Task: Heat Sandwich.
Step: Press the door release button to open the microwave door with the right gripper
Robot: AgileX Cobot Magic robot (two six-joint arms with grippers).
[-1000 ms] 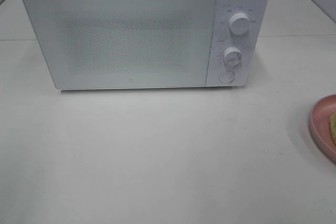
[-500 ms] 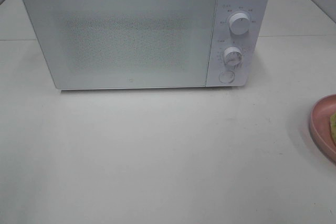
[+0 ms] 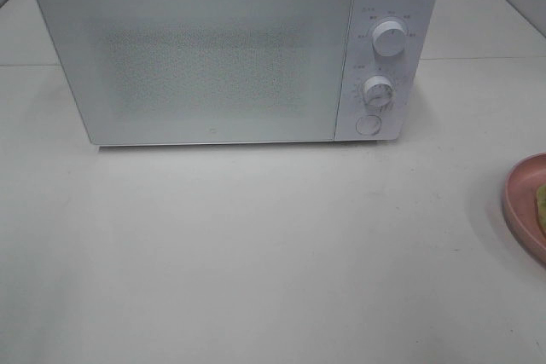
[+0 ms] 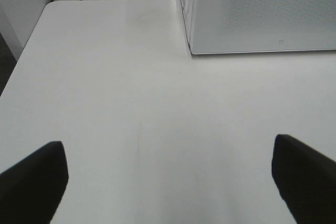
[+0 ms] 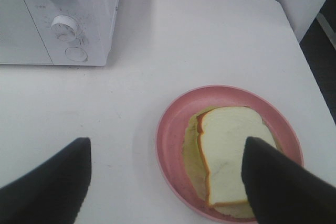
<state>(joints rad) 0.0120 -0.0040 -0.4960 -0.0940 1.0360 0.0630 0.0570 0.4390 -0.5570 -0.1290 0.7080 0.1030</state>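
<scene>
Two grippers: I see both only in their own wrist views; neither shows in the high view.
Left gripper (image 4: 167, 141): spread wide, nothing between its dark fingers (image 4: 34, 182); only bare table (image 3: 256, 253) lies under it.
Right gripper (image 5: 167, 140): jaws apart and holding nothing, above the plate's near rim. One finger (image 5: 278, 182) overlaps the sandwich's edge in the wrist view, and I cannot tell whether it touches.
Sandwich (image 5: 228, 156): lies flat on the plate with white bread facing up. A reddish line and yellow-green filling show at its edges. From the high camera I get only a yellow-green sliver at the frame's 3 o'clock edge.
Plate (image 5: 173, 140): pink and round, on the table at about 4 o'clock from the microwave and well apart from it. The high view's frame edge cuts it.
Microwave (image 3: 213, 57): white, at the table's 12 o'clock, with its door shut.
Controls: two knobs, upper (image 3: 390, 39) and lower (image 3: 377, 91), with a round button (image 3: 368, 124) at 6 o'clock below them.
</scene>
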